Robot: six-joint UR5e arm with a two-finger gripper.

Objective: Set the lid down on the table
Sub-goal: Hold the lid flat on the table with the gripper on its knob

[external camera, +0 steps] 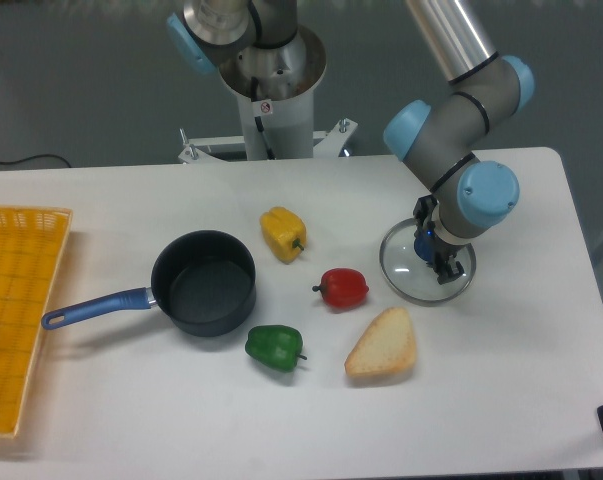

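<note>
Resting uncovered on the large white rectangular table (131,420), a dark saucepan with a blue handle (203,283) is seen left of centre, and nothing is visible inside it. At the table's left edge a yellow-orange mesh tray (16,300) is placed; a small pale-reddish thing is glimpsed at its left border, cut off by the frame, and cannot be identified.

Four food items are laid out near the pan: a yellow bell pepper (283,233) behind and to its right, a green bell pepper (275,347) in front of it, a red bell pepper (343,288) further right, and a wedge-shaped piece of bread (383,344) just in front of the red pepper.

The round transparent glass lid with a thin silver rim (401,270) is found on the right part of the table, just beside the red pepper and the bread, and appears to lie flat or nearly flat on the surface. The dark two-finger gripper (436,258) is lowered over the lid's centre, where the knob is hidden by the fingers. The jaws appear to be closed around that knob, though the contact itself is too small and too obscured to be confirmed.
</note>
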